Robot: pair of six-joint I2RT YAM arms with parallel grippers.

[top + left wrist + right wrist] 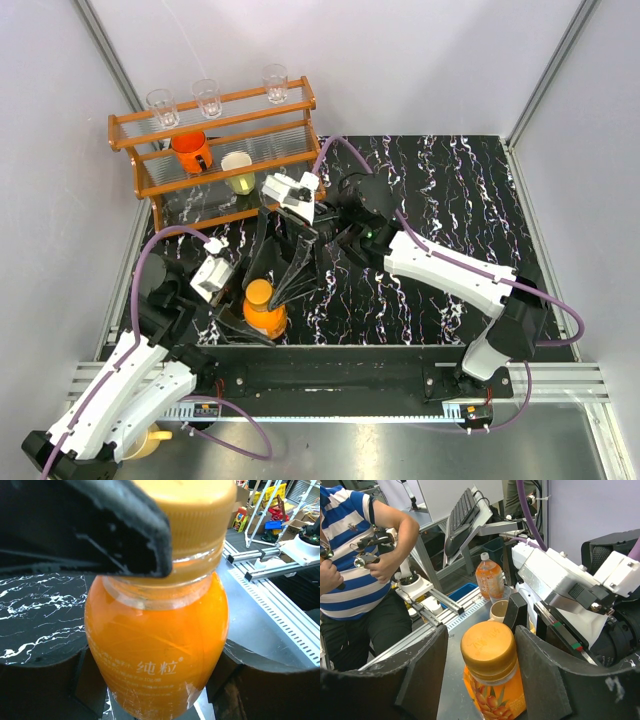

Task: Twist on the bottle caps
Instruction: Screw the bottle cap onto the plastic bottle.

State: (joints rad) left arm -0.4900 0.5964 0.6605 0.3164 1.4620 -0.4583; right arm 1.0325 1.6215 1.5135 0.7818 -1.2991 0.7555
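Black marble veined with white covers the counter (450, 200). Near its front edge the orange bottle (268, 320) is held upright in the air, with the orange cap (259, 293) sitting on its neck.

My left jaws pinch the bottle's body from both sides. The left wrist view shows that body filling the space between my two fingers (45, 685), its printed label facing the camera. The overhead view also shows these fingers around the bottle.

My right jaws come in from the far side and stand spread around the cap. The right wrist view shows this best. The cap lies between the two pads (420, 680), with a clear gap on one side. The other pad is against the cap or just beside it; I cannot tell which. From the left wrist, one right finger (100, 530) crosses in front of the cap and hides part of it.

Only the overhead view takes in the wooden rack (215, 135) at the counter's far left corner. It has three clear glasses (207, 97) on top, and an orange mug (190, 152) and a pale cup (238, 172) on its shelves.

Only the right wrist view looks past the counter, to a person in a blue-and-white striped shirt (350, 580), a keyboard (465, 510) and another orange drink bottle with a white top (489, 577). The left wrist view catches the aluminium rail (280, 615) along the counter's edge.
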